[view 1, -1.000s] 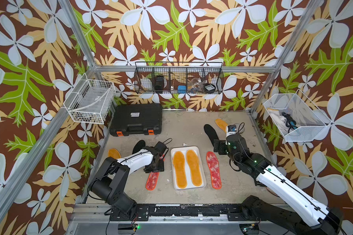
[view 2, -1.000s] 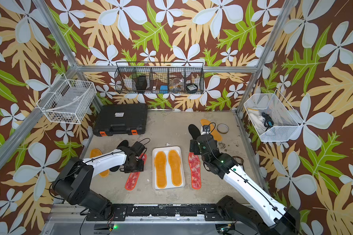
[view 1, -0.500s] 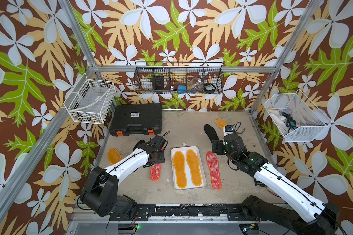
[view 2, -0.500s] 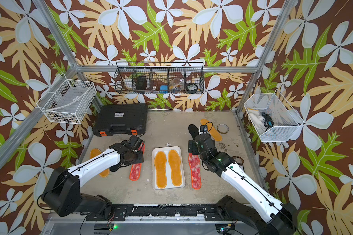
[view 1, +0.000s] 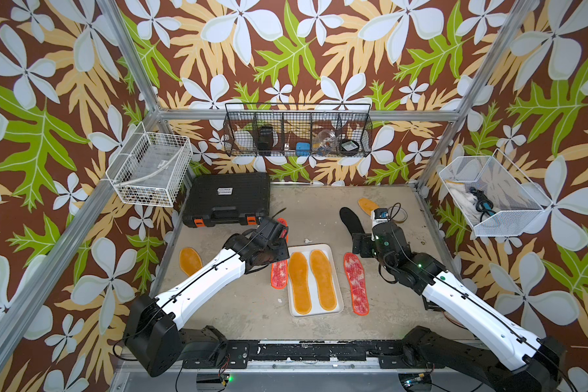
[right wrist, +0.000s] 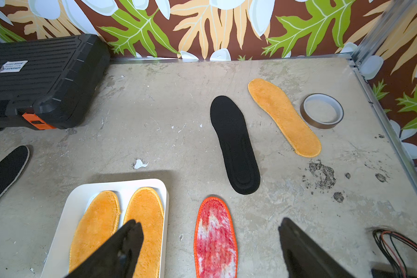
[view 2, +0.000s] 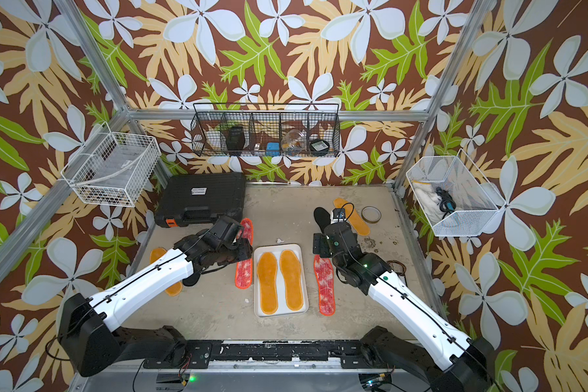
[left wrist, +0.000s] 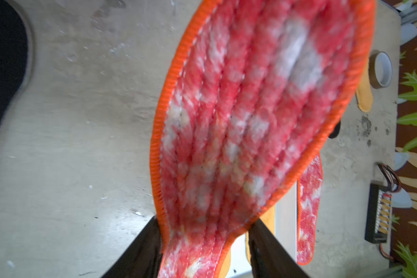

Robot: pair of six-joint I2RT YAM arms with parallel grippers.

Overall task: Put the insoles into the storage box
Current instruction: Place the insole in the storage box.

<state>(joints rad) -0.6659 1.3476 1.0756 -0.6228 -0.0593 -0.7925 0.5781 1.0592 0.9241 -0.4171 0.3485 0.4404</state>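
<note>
The left gripper [left wrist: 204, 220] is clamped on the held red-white insole [left wrist: 246, 120]. Its two black fingers [left wrist: 140, 248] press the orange rim from both sides, so the pad bows between them. In both top views this insole [view 1: 279, 275] runs near to far just left of the storage box [view 1: 305, 245]; whether its near end touches the table I cannot tell.

The storage box sits at the middle of the table with two orange-yellow insoles [view 1: 299, 281] lying flat in it, side by side. Just right of the box, the second red-white insole [view 1: 355, 288] lies flat on the table.

The right gripper [right wrist: 210, 222] hangs above the far end of that insole with its jaws wide apart, holding nothing.

Farther back on the right lie a black insole [right wrist: 235, 144] and, beside it, a third orange-yellow insole [right wrist: 284, 118], with a tape roll [right wrist: 321, 110] just to its right. A fourth orange-yellow insole [view 1: 190, 259] lies at the left edge, and another black insole [right wrist: 5, 173] lies partly under the left arm. The black hard case [view 1: 228, 197] stands at the far left.
</note>
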